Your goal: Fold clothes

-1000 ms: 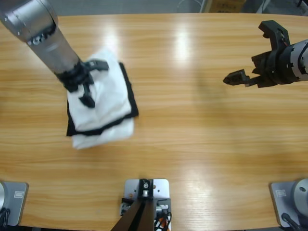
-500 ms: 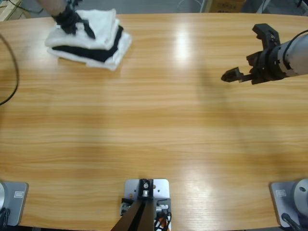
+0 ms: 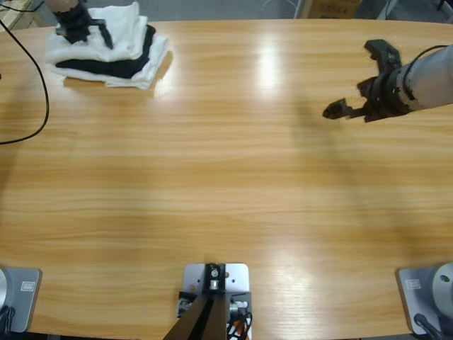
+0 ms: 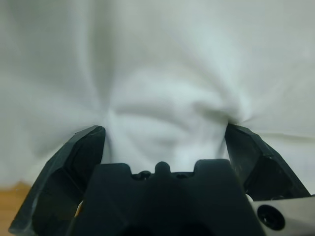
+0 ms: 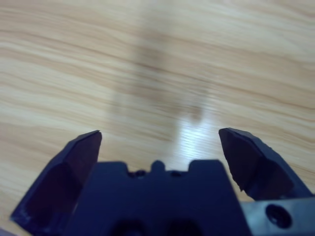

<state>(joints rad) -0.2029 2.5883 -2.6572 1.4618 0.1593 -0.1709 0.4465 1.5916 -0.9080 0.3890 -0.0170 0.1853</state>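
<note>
Left hand (image 3: 83, 27), jaws spread, presses the folded white T-shirt (image 3: 120, 25) at the wooden table's (image 3: 226, 184) far corner; right hand (image 3: 357, 88) hangs open.

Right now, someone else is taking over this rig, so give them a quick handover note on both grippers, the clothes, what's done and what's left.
Left gripper: jaws open, pressed down on the folded white T-shirt, cloth bunched between them.
Right gripper: open, nothing in it, above bare table on the far side from the stack.
Clothes: the white T-shirt lies folded in a stack with a black folded garment at the table's far corner.
Done: folding and stacking look finished.
Left: probably just lift the left gripper clear.
</note>
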